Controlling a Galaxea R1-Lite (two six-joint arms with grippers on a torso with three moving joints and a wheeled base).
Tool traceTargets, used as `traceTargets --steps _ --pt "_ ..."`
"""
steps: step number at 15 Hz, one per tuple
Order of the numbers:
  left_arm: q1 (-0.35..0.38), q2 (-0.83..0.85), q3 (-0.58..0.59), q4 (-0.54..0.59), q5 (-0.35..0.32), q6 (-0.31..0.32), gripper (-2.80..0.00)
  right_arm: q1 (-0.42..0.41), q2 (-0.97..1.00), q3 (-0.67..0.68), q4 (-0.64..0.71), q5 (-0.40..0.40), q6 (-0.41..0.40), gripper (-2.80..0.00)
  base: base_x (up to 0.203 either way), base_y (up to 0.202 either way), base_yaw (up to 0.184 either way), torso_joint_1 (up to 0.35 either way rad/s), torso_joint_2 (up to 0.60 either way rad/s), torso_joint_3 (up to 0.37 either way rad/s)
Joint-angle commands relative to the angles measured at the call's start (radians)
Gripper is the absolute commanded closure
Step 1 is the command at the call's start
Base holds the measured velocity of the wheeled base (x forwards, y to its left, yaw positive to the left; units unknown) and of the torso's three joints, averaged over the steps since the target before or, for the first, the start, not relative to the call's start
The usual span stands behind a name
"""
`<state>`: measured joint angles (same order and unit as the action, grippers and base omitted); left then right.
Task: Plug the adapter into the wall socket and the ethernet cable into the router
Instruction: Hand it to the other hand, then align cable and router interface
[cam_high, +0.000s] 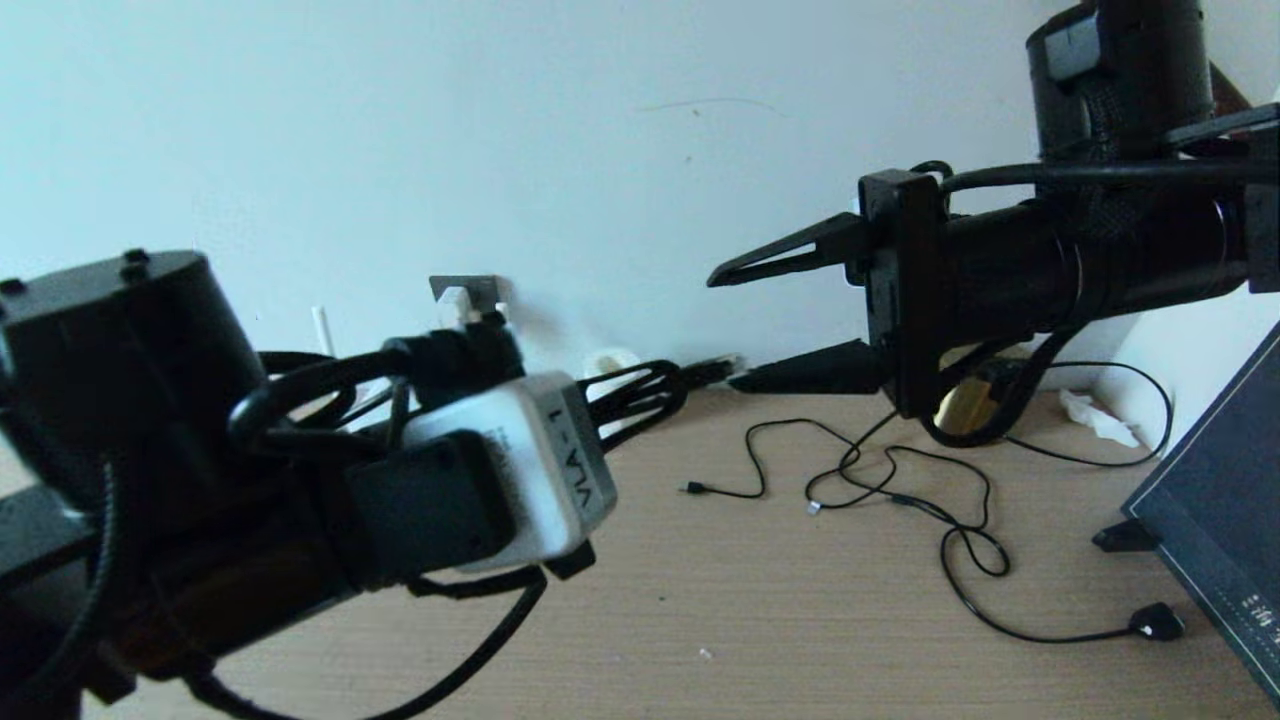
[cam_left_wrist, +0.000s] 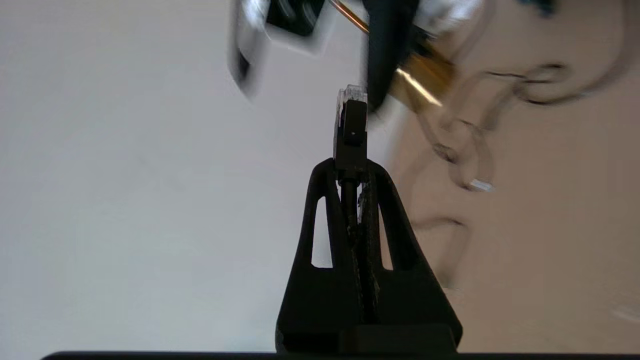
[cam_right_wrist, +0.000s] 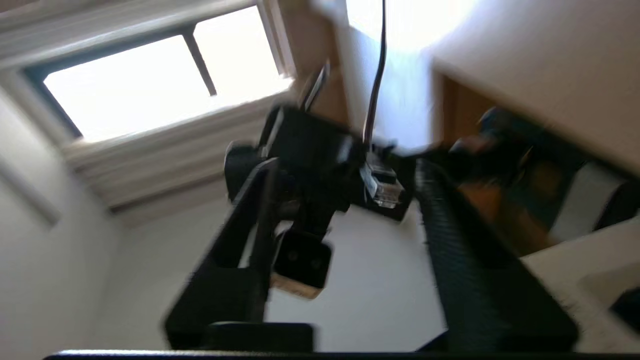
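My left gripper (cam_left_wrist: 351, 167) is shut on the ethernet cable (cam_left_wrist: 351, 131), just behind its black boot. The clear plug tip sticks out past the fingertips. In the head view the left gripper (cam_high: 685, 380) reaches rightward above the table, and the plug tip (cam_high: 722, 368) lies beside my right gripper's lower finger. The right gripper (cam_high: 722, 330) is open, with the plug (cam_right_wrist: 384, 186) between its spread fingers (cam_right_wrist: 465, 240) and apart from them. On the wall, the white adapter (cam_high: 455, 303) sits against the grey wall socket (cam_high: 470, 287). Of the router only one white antenna (cam_high: 322, 330) shows; the left arm hides the rest.
Thin black cables (cam_high: 900, 490) with small plugs loop over the wooden table (cam_high: 750, 620), and one ends in a black plug (cam_high: 1155, 622). A dark screen (cam_high: 1220, 530) leans at the right edge. A crumpled tissue (cam_high: 1095, 415) and a white roll (cam_high: 610, 360) lie near the wall.
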<state>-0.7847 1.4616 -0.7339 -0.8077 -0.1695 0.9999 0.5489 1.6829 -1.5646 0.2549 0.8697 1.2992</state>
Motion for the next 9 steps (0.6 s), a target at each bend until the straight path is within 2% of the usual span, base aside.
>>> traceTargets --steps 1,2,5,7,9 --pt "0.0 -0.111 0.093 0.0 0.029 -0.118 0.0 0.0 -0.053 0.03 0.001 -0.106 -0.03 -2.8 0.0 0.0 0.0 0.0 0.0 0.0" --pt "-0.001 -0.152 0.127 0.01 0.047 -0.227 0.0 0.0 -0.078 0.049 0.002 -0.187 -0.07 -2.8 0.0 0.0 0.0 0.0 0.0 0.0" --pt "0.0 -0.234 0.165 0.052 0.069 -0.605 0.0 0.002 -0.202 0.213 0.005 -0.504 -0.303 -2.8 0.0 0.0 0.0 0.0 0.0 0.0" --pt "0.0 -0.276 0.187 0.061 0.071 -0.838 0.0 0.001 -0.35 0.369 -0.003 -0.722 -0.509 -2.8 0.0 0.0 0.0 0.0 0.0 0.0" --pt "0.003 -0.293 0.211 0.065 0.075 -1.048 0.0 -0.001 -0.537 0.522 -0.069 -0.873 -0.736 -2.8 0.0 0.0 0.0 0.0 0.0 0.0"
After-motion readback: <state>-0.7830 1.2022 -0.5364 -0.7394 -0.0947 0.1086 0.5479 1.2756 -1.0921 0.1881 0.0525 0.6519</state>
